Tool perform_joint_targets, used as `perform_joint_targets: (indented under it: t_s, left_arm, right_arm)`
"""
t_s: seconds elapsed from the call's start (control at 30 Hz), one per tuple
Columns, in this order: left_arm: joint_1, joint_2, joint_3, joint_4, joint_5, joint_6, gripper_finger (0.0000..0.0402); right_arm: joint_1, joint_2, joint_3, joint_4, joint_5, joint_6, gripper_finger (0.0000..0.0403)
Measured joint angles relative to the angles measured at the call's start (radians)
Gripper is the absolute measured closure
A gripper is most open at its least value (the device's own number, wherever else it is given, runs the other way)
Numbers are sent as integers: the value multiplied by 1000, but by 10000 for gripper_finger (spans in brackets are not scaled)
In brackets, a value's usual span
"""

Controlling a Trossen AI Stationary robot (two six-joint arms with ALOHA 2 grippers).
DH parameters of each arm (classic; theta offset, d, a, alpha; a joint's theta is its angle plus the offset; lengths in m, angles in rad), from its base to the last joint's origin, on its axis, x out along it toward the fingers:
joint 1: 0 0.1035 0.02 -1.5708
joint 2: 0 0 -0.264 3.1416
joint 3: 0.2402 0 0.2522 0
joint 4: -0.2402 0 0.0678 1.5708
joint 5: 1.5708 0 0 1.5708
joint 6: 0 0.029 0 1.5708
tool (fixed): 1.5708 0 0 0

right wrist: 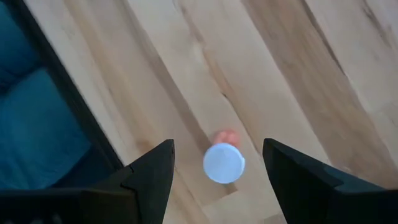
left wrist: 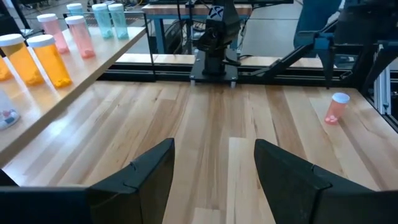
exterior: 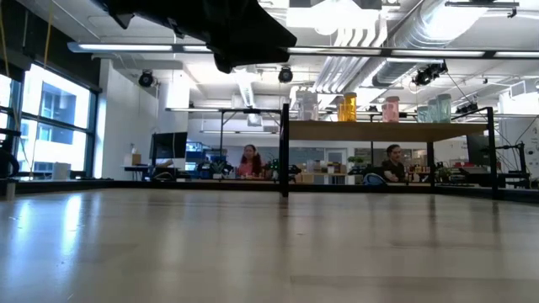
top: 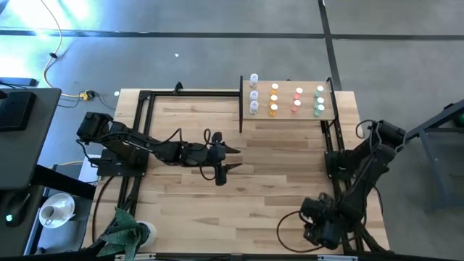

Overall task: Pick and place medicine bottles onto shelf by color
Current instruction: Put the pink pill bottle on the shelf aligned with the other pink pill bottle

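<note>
One pink medicine bottle (right wrist: 222, 163) with a white cap stands upright on the tabletop near the table's right edge; the left wrist view shows it as well (left wrist: 337, 107). My right gripper (right wrist: 217, 145) hovers open above it, pointing down, one finger on either side of the cap and clear of it. In the high view my right arm hides this bottle. The shelf (top: 286, 116) at the far edge carries clear, orange, pink and green bottles (top: 274, 99) in rows by colour. My left gripper (top: 230, 159) waits open over the table's middle.
Black frame posts (top: 241, 101) edge the shelf and the table's sides. A green cloth (top: 125, 232) lies at the near left corner. Bare tabletop spreads between the two arms. People (exterior: 249, 160) sit in the room beyond the table.
</note>
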Motion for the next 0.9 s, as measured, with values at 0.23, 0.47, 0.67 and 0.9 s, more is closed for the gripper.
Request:
perform_joint_targets:
  t_s: [0.23, 0.47, 0.67, 0.9]
  left_arm:
    - [0, 0, 0, 0, 0, 0, 190]
    - [0, 0, 0, 0, 0, 0, 190]
    - [0, 0, 0, 0, 0, 0, 190]
    - [0, 0, 0, -3, 0, 0, 190]
  right_arm:
    - [16, 62, 42, -49, -1, 4, 167]
    - [16, 81, 42, -77, -9, 30, 167]
    - [22, 82, 42, -74, -9, 30, 167]
    - [42, 122, 41, -71, -31, 67, 167]
